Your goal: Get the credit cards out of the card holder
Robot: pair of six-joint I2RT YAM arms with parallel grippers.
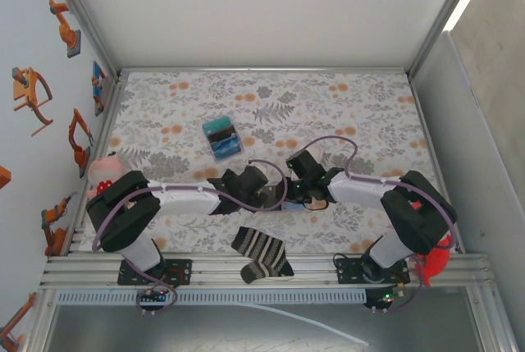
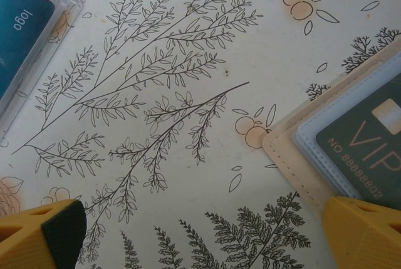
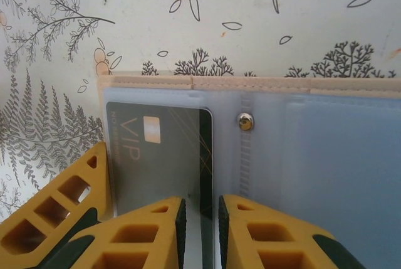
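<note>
Floral cloth [image 1: 344,114] covers the table; the card holder [image 3: 313,156] lies open near its middle, between the arms. Jaws of the right gripper [image 3: 200,234] are narrowed but not yet closed over the near edge of the dark credit card [image 3: 160,156], while the left gripper [image 2: 203,234] gapes wide, one finger [image 2: 363,231] at the holder's corner. Should the pinch catch the clear sleeve too, or nothing pin the holder, it will likely drag along with the card.
</note>
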